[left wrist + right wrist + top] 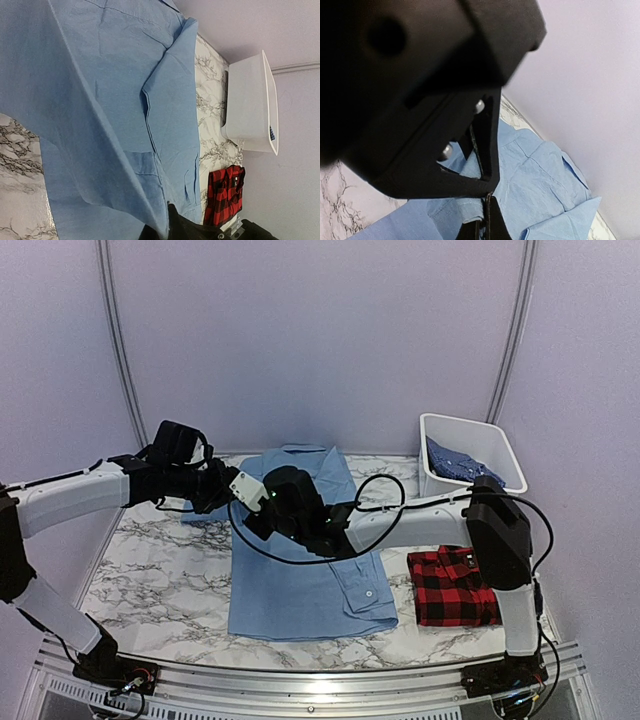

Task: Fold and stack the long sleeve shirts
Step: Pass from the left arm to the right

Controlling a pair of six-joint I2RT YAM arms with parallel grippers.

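The light blue shirt [305, 585] lies spread in the middle of the marble table, with its left part lifted. My left gripper [226, 490] is shut on that raised cloth; in the left wrist view the blue fabric [115, 75] hangs from its dark fingertips [167, 224]. My right gripper [258, 510] reaches across from the right and meets the left one; its fingers [486, 222] are shut on a fold of the blue shirt [540, 175]. The red-and-black plaid shirt [452, 587] lies folded at the right. A darker blue patterned shirt [455, 462] sits in the bin.
A white plastic bin [500, 445] stands at the back right corner of the table. The left gripper's black body [420, 95] fills most of the right wrist view. Marble tabletop [150, 570] shows left of the shirt. Pale walls surround the table.
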